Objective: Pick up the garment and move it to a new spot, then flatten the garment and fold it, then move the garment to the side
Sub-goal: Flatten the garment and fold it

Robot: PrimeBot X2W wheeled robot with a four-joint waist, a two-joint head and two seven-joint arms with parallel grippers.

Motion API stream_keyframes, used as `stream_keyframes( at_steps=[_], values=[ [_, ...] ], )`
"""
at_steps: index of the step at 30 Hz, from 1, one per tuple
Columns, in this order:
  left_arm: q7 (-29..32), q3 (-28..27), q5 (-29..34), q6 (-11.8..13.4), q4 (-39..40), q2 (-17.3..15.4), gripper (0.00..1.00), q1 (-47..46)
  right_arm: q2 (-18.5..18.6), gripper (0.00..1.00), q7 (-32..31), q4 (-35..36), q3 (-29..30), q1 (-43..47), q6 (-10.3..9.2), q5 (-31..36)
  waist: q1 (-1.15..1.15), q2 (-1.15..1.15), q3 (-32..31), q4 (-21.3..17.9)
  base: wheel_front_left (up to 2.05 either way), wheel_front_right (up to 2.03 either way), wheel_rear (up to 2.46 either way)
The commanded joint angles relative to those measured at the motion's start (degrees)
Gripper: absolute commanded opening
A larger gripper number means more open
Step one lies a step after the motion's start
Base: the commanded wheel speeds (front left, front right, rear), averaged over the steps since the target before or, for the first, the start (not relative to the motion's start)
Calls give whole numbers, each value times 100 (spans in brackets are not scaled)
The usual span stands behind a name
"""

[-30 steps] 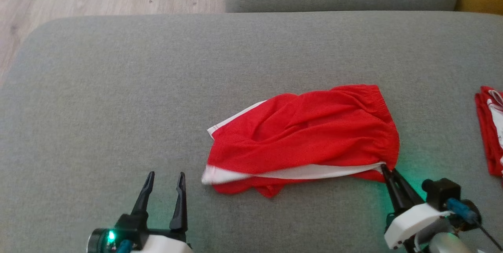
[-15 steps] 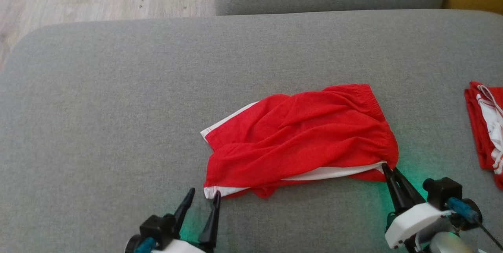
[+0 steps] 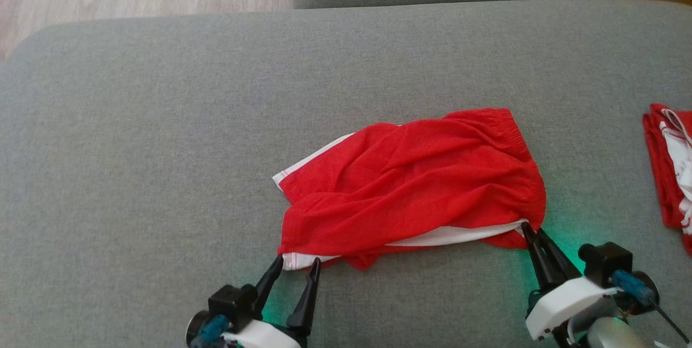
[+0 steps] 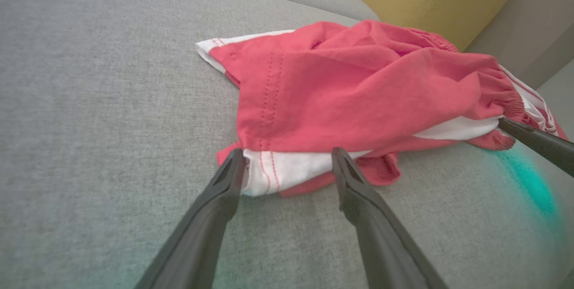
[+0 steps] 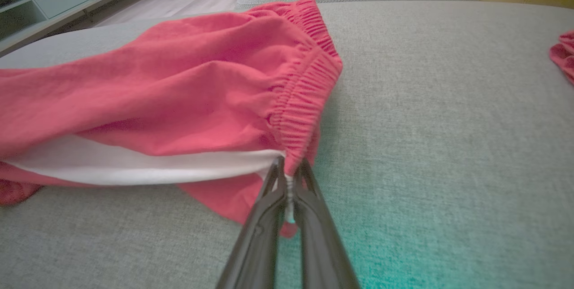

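The garment [image 3: 416,191], red shorts with white trim, lies crumpled on the grey sofa cushion [image 3: 162,148], right of the middle and close to the near edge of the surface. The left gripper [image 3: 297,261] stands at the garment's near left corner with its two fingers spread apart. In the left wrist view the white hem [image 4: 287,172] sits between the fingertips, one on either side of it, and the jaws are not closed on the cloth. The right gripper [image 3: 527,229] is at the near right corner, its fingers pressed together on the cloth just below the gathered waistband [image 5: 305,87]. The right wrist view shows a sliver of white fabric pinched between them. Between the two grippers the garment's near edge lies on the cushion, a white band showing under the red top layer. A second red cloth [image 3: 667,169] lies well apart at the right edge of the surface.
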State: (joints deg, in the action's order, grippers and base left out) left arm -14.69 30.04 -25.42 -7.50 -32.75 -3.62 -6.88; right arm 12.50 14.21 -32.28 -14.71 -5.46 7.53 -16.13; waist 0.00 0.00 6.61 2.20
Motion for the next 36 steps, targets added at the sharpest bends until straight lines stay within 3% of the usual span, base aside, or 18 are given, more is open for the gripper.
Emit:
stream_keyframes(
  at_steps=[1,4,5,6,7,8,14,19,25,30,33,36],
  values=[
    [-30,-115,-46,2,101,-58,100,-208,43,0,79,154,-126,-179,-4,-15,0,0,11,-12,0,0,0],
    [-30,-38,-110,2,55,-65,100,-225,50,0,79,159,-126,-196,-4,-21,0,0,34,-31,0,0,0],
    [-30,-3,-135,2,40,-74,81,-234,52,0,79,162,-121,-200,-4,-22,0,0,41,-35,0,0,0],
    [-30,25,-153,2,32,-87,37,-244,55,0,79,164,-117,-202,-4,-22,0,0,48,-37,0,0,0],
    [-30,45,-170,2,26,-98,8,-255,58,0,79,170,-113,-205,-4,-23,0,0,55,-39,0,0,0],
    [-30,68,-184,2,27,-108,0,-268,58,0,79,178,-107,-208,-4,-25,0,0,61,-41,0,0,0],
    [-30,2,-152,2,128,-191,0,-365,14,0,79,357,-28,-264,-4,-92,0,0,54,-32,0,0,0],
    [-30,-300,-30,1,787,-421,0,-595,2,0,79,872,-70,-418,-4,-321,0,0,-197,-29,0,0,0],
    [-30,-813,189,1,1780,-991,0,-1225,143,0,79,1564,-236,-848,-4,-857,0,0,-595,-29,0,0,0],
    [-7,-990,166,1,2516,-1779,0,-2112,524,0,14,2194,-399,-1589,-4,-1456,0,0,-830,-20,0,0,0],
    [343,-1053,66,1,2988,-2243,0,-2804,841,0,-367,2740,-359,-2204,-4,-1881,0,0,-889,1,0,0,0],
    [674,-1115,-18,1,3234,-2451,0,-3196,1007,0,-796,3084,-303,-2564,-4,-2116,0,0,-836,29,0,0,0]
  ],
)
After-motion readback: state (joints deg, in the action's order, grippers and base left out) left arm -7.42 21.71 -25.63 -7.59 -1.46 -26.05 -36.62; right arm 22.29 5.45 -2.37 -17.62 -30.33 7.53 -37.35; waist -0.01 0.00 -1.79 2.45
